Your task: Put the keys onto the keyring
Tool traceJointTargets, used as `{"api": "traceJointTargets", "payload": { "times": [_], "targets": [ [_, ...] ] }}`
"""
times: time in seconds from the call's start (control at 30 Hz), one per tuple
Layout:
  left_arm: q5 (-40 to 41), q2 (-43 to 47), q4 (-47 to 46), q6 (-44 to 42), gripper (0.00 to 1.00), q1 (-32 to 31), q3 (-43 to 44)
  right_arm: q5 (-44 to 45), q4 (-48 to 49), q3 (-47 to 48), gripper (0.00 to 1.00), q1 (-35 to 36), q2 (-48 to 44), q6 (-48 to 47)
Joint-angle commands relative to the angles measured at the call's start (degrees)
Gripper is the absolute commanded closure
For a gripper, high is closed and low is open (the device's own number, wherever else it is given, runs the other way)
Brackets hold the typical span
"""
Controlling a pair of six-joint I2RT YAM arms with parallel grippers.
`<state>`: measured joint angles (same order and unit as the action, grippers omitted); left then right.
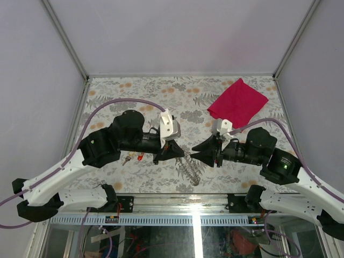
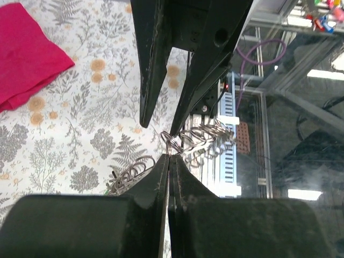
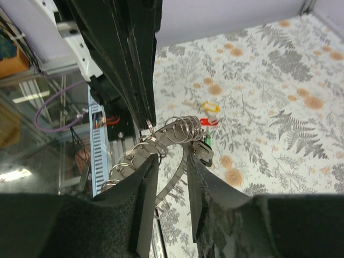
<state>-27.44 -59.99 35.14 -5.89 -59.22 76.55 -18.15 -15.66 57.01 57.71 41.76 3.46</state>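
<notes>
Floral surface: keyring held mid-air, left gripper jaws clenched on it, right gripper jaws released, straddling it.
Loose yellow key and red key lie near left under the left arm. Likely light, stiff, flat, slippery; pinch the coloured head.
</notes>
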Motion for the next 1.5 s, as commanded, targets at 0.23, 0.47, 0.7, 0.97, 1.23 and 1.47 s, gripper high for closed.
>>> {"api": "traceJointTargets", "payload": {
  "times": [0.23, 0.47, 0.7, 0.97, 1.23, 1.47],
  "targets": [
    [0.47, -3.3, 11.38, -6.41, 1.0, -0.05, 6.5, -6.58, 0.15, 1.79, 0.69, 0.21, -0.41, -3.48],
    [-0.57, -2.83, 11.47, -6.59, 1.0, -0.07, 6.33, -8.63, 2.78, 0.17, 0.65, 0.25, -0.92, -4.26],
    [-1.83, -2.28, 11.79, -7.36, 1.0, -0.18, 6.24, -8.74, 2.35, 2.28, 0.73, 0.23, 2.99, -3.71],
    [-2.62, -2.15, 11.93, -7.57, 1.0, -0.17, 6.22, -6.99, 2.74, 2.77, 0.78, 0.21, 6.15, -3.46],
    [-2.29, -2.12, 12.06, -7.56, 1.0, -0.15, 6.33, -11.82, 3.85, 2.28, 0.74, 0.21, 6.35, -3.27],
    [-2.24, -2.16, 12.06, -7.66, 1.0, -0.17, 6.42, -13.82, 3.66, 2.08, 0.71, 0.21, 6.75, -2.95]
  ]
}}
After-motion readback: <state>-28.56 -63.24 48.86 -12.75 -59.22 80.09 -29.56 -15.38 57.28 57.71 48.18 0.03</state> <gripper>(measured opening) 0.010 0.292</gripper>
